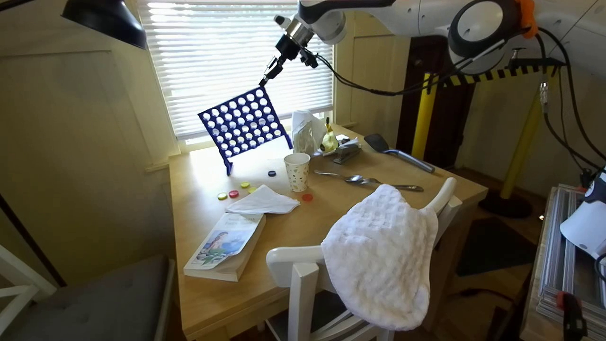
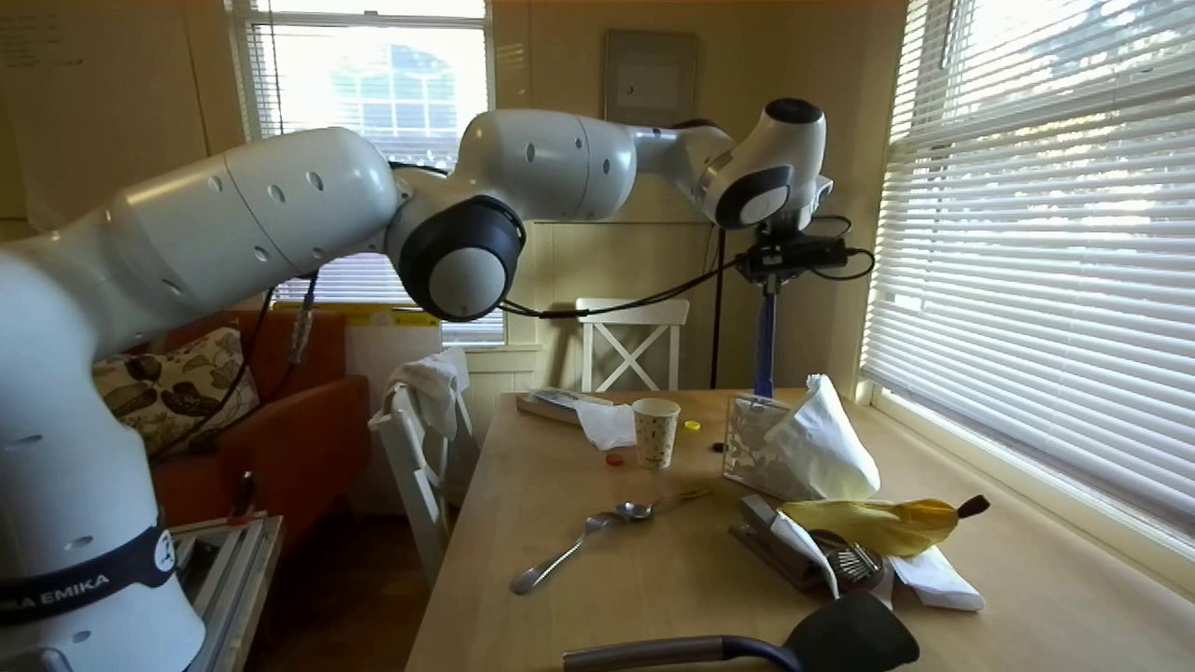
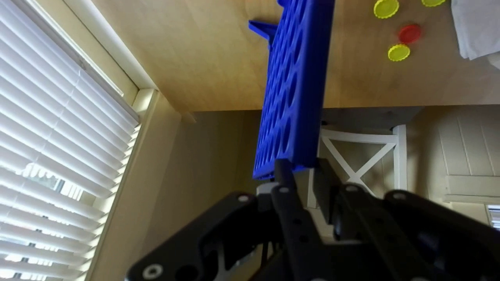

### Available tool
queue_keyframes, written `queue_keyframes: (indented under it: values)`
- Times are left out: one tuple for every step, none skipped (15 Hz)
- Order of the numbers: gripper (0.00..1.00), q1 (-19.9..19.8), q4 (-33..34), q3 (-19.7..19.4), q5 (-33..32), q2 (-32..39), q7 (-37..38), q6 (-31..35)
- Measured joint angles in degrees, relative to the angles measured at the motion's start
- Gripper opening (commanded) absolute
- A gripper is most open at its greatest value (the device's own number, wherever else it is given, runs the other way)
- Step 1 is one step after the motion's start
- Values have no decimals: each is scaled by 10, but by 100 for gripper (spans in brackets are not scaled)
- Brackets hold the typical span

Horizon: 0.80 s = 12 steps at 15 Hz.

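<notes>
Wrist view: blue grid rack (image 3: pixel 308 86) extends ahead of tool (image 3: pixel 302 166), clamped on its near corner.

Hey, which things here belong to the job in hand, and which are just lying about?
Part of the job:
blue game rack, held tilted
gripper, closed on the rack's upper corner

Just lying about:
loose discs, though they may go with the rack
paper cup
white napkin
book
cutlery
spatula
stapler
</notes>
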Motion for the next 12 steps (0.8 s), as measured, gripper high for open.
queue_keyframes:
  values:
    - [5,0,0,0,0,-2,-6,0]
    - [5,0,0,0,0,-2,-10,0]
    - [5,-1,0,0,0,-2,-12,-1]
    - [5,-1,0,-1,0,-2,-13,-3]
    - [5,-1,0,-2,-1,-2,-13,-5]
    - [5,-1,0,-3,-1,-3,-13,-6]
    - [5,-2,0,-3,-1,-3,-14,-10]
    - [5,-5,-2,-3,-1,-2,-15,-18]
    - [5,-8,-4,-3,-1,2,-17,-26]
    - [5,-13,-8,-2,-1,6,-20,-34]
    - [5,-17,-9,-2,-1,12,-22,-43]
    - [5,-20,-9,-2,-1,20,-22,-52]
